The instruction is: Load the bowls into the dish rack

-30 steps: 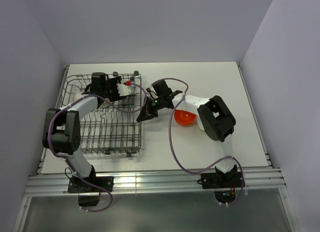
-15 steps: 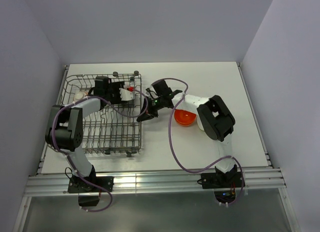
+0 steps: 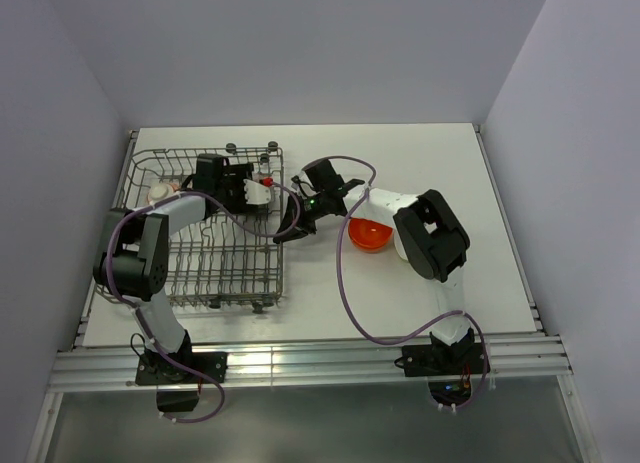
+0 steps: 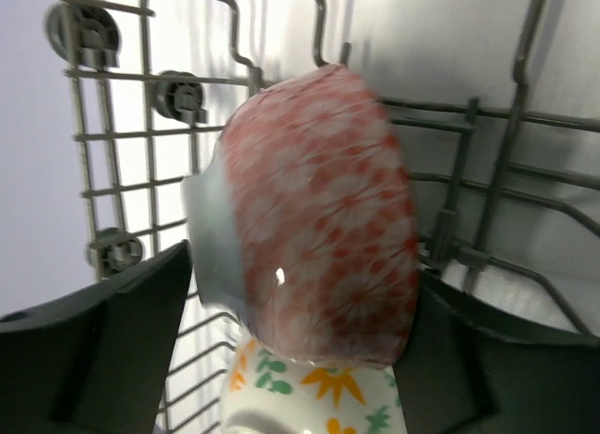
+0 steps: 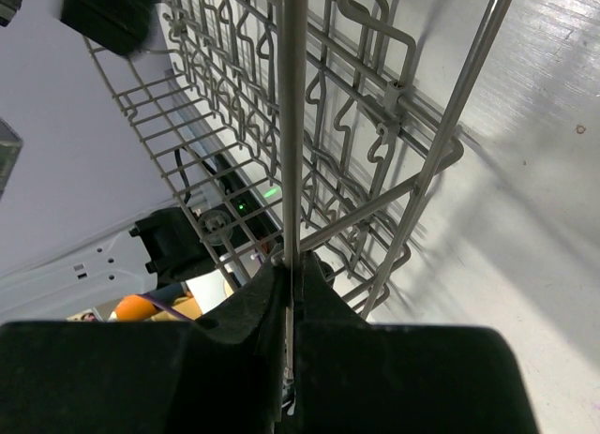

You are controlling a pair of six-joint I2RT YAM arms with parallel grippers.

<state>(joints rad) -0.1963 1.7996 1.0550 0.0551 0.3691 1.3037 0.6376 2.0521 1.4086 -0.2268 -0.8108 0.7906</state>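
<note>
The grey wire dish rack (image 3: 200,275) fills the left of the table. My left gripper (image 3: 254,190) is over its far right corner, opening around a pale bowl with a red flower pattern (image 4: 319,218), on edge between both fingers (image 4: 103,350). Just under it stands a white bowl with orange and green leaves (image 4: 309,396). Another pale bowl (image 3: 160,193) sits in the rack's far left. A glossy orange bowl (image 3: 368,235) lies on the table under the right arm. My right gripper (image 3: 284,230) is shut on the rack's right rim wire (image 5: 292,125).
The rack's upright tines (image 5: 375,125) and small dark wheels (image 4: 178,97) crowd the space around both grippers. A purple cable (image 3: 345,283) loops over the table in front of the orange bowl. White table (image 3: 460,183) stretches to the right.
My left gripper has moved a little down with the red-patterned bowl, uncovering the pale bowl at the rack's far left. The right gripper still holds the rim wire.
</note>
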